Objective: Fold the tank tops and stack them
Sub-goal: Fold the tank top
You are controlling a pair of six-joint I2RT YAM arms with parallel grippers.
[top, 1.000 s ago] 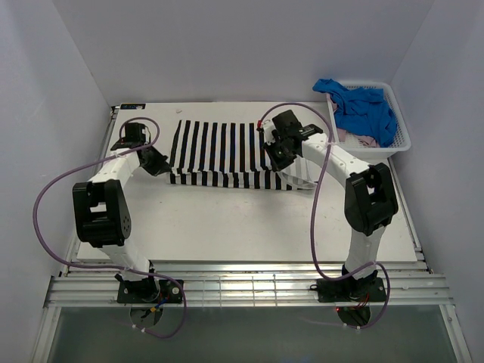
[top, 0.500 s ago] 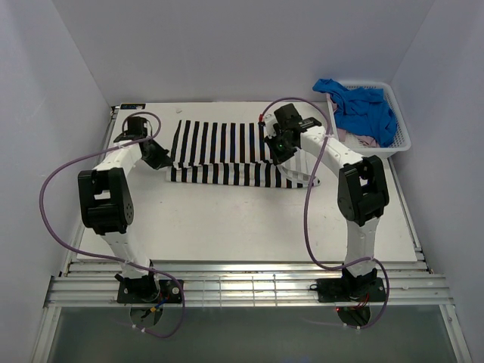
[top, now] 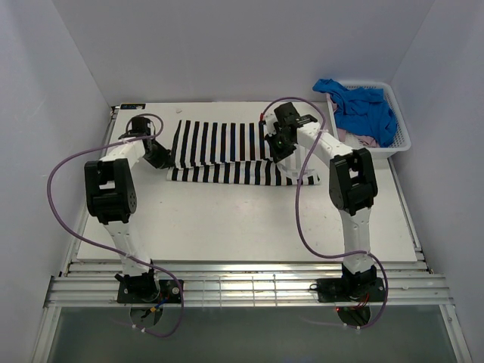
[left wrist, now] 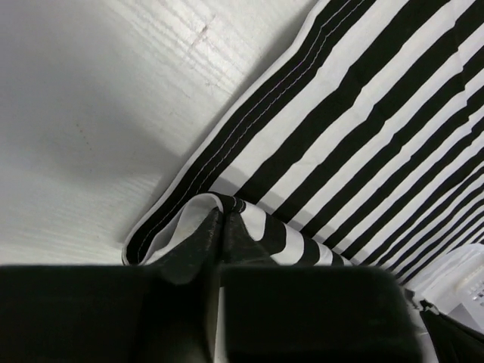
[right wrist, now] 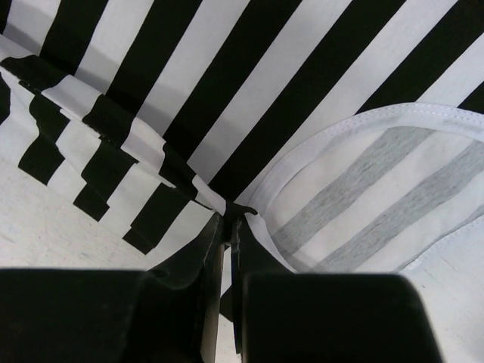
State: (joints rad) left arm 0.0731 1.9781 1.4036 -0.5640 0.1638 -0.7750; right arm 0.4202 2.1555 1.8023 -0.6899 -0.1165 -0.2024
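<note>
Both arms have stretched farther out over the white table (top: 227,227), drawing the near edge of the striped tank top (top: 219,142) over itself. This soft black-and-white jersey lies doubled, just left of the lattice basket (top: 402,138). The left gripper (top: 160,156) pinches the stitched corner farthest from the basket. The right gripper (top: 278,148), nearer the basket, clamps cloth beside a white-bound armhole. The crumpled blue top (top: 363,106) and pink top (top: 367,141) fill the basket.

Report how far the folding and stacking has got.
Done: nothing finished or stacked. In hand: the striped tank top lies partly folded on the table, with the left gripper and right gripper each shut on a fold of it. Left: the blue top and pink top, both in the basket.
</note>
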